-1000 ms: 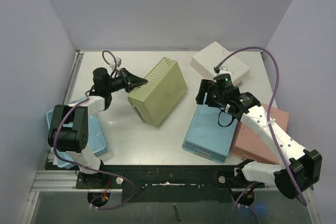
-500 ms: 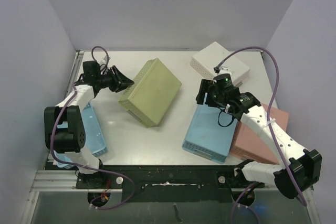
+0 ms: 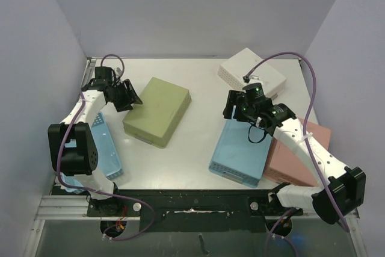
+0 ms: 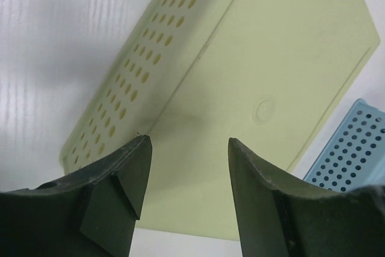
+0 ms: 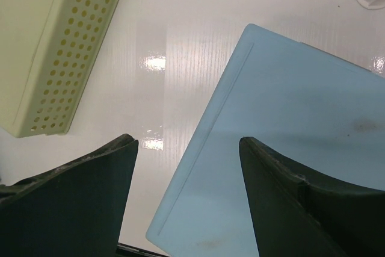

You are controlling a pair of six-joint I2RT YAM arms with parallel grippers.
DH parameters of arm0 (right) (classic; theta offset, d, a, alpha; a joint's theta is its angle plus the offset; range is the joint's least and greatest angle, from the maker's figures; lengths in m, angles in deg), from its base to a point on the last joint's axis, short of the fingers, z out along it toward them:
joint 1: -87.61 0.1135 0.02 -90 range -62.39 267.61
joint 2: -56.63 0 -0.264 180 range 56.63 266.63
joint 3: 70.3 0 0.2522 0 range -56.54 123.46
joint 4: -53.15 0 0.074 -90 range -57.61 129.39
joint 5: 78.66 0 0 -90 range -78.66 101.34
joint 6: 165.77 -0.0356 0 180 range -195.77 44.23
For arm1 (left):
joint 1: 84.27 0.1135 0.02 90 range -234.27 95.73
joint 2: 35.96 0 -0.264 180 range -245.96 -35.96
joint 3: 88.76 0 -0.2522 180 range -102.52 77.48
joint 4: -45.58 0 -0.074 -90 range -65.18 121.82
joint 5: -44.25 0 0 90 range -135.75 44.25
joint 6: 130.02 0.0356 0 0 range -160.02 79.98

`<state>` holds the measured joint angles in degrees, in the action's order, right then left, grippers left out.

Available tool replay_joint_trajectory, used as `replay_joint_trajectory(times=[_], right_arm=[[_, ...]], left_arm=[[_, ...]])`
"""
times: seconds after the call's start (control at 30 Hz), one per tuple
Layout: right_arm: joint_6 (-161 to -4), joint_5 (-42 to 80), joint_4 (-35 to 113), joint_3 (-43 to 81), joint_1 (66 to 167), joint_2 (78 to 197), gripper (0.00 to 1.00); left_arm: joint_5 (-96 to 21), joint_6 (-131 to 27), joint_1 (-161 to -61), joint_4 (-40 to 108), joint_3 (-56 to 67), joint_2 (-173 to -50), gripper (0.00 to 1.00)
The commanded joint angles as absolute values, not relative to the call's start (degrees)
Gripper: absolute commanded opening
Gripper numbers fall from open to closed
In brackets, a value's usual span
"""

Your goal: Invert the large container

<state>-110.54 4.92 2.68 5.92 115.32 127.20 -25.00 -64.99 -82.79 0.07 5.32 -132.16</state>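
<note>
The large container (image 3: 157,111) is pale green with perforated sides. It lies flat on the table with its closed base facing up, also seen in the left wrist view (image 4: 258,88) and at the top left of the right wrist view (image 5: 54,46). My left gripper (image 3: 133,95) hovers just off its left end, open, with nothing between the fingers (image 4: 187,142). My right gripper (image 3: 236,111) stands open and empty above the edge of a light blue container (image 5: 301,148).
The light blue container (image 3: 240,148) lies base up at centre right, beside a pink container (image 3: 301,154). A white perforated container (image 3: 251,73) sits at the back right. A blue perforated basket (image 3: 102,142) lies at the left edge under the left arm.
The green container has tipped from standing on its side to lying flat, base up. My left gripper let go of it, opened and drew back to the left. The right arm barely moved.
</note>
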Motion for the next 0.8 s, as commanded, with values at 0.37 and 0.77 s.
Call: replay_joint_trajectory(times=[0.37,0.77], right_arm=[[-108.33,7.32,4.83,11.89,114.87,130.12,0.7],[-108.98,8.15,4.84,13.34,114.95,131.56,0.7]], left_arm=[[-53.84,-68.21,-81.96,-1.7,16.47,-110.65,0.67],[-52.81,-72.25,-73.76,-1.72,23.14,-111.96,0.72]])
